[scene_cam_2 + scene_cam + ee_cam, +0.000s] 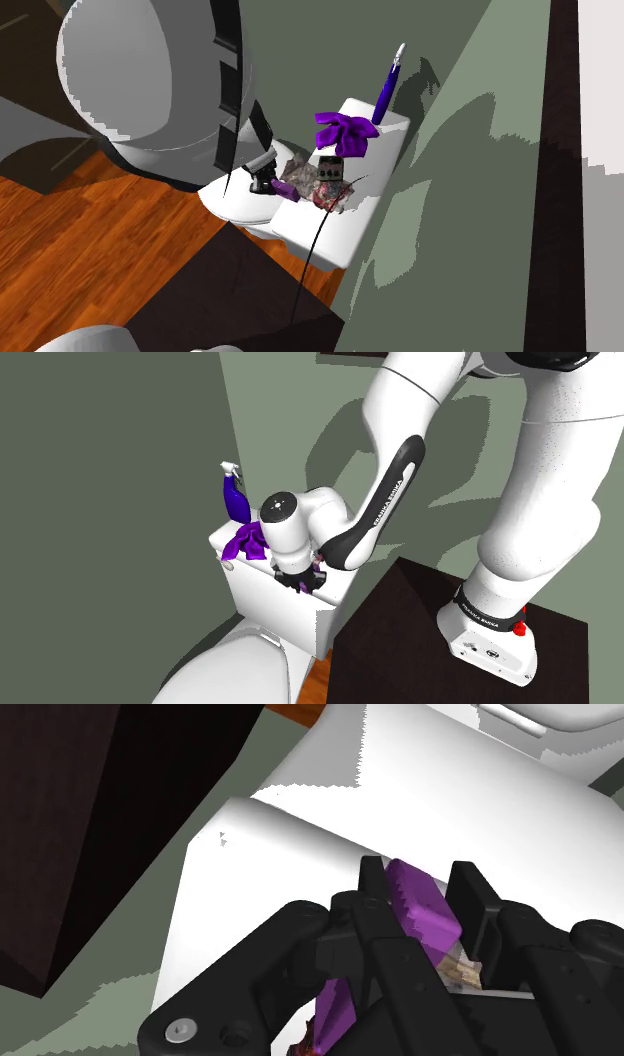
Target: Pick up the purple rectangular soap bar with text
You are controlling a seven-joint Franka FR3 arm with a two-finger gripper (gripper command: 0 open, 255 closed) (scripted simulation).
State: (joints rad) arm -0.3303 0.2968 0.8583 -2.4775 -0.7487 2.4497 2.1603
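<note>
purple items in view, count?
3. Spray bottle at the toilet tank's left end in the shoulder view; crumpled cloth beside it on the tank; soap bar clasped between the tool's fingers. The arm may hide more.

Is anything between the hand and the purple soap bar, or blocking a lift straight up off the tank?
Nothing visible does. The soap bar sits clasped between the fingers of the hand, at the tank lid. The purple cloth and spray bottle stand aside, toward the shoulder view's left, apparently clear of a lift.
</note>
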